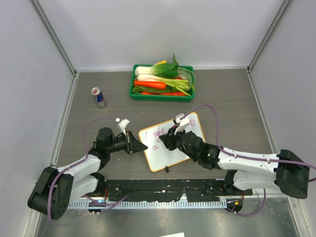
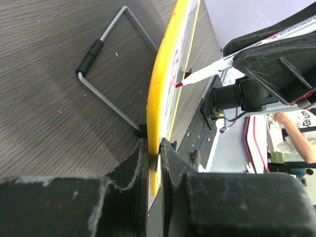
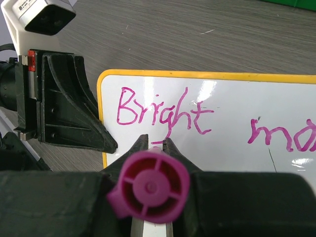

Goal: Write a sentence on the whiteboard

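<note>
The whiteboard (image 1: 160, 158) lies tilted on the table, with a yellow-orange rim. The sentence (image 1: 159, 132) is in purple marker; in the right wrist view it (image 3: 163, 111) reads "Bright" then "mo" running off the right side of the view. My left gripper (image 1: 140, 146) is shut on the board's left edge; in the left wrist view its jaws (image 2: 154, 153) clamp the yellow rim (image 2: 160, 98). My right gripper (image 1: 165, 140) is shut on a purple marker (image 3: 150, 185), whose tip (image 2: 178, 85) is at the board's face under "Bright".
A green tray (image 1: 132, 84) of vegetables stands at the back. A drink can (image 1: 98, 97) stands at the back left. A wire stand (image 2: 106, 64) juts from the board's underside onto the table. Grey walls close in both sides.
</note>
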Robot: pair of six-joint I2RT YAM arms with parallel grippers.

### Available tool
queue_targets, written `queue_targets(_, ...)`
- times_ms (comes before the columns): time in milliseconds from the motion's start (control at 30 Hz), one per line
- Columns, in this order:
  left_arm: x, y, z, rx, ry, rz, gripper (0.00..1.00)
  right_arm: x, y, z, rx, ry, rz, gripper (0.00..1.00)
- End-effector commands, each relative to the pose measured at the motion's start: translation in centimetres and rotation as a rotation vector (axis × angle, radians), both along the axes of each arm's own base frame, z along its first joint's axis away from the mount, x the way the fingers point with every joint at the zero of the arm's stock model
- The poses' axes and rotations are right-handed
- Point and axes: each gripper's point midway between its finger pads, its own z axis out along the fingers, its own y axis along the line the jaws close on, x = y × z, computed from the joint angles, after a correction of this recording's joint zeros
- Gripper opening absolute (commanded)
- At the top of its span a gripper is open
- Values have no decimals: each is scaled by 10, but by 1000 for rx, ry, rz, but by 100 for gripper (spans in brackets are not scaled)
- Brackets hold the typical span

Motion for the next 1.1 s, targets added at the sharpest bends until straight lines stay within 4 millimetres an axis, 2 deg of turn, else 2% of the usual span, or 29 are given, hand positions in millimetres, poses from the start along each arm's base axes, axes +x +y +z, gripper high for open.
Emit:
queue_targets(0, 5, 0, 1, 14, -41, 1, 0, 7, -5, 10, 49, -21, -56, 1)
queue_targets(800, 5, 1, 0, 15, -41, 4, 0, -16, -14, -28, 5, 78, 9, 1)
queue_targets(1067, 4, 0, 0, 15, -38, 3, 0, -13, -14, -25, 18, 71, -6, 1)
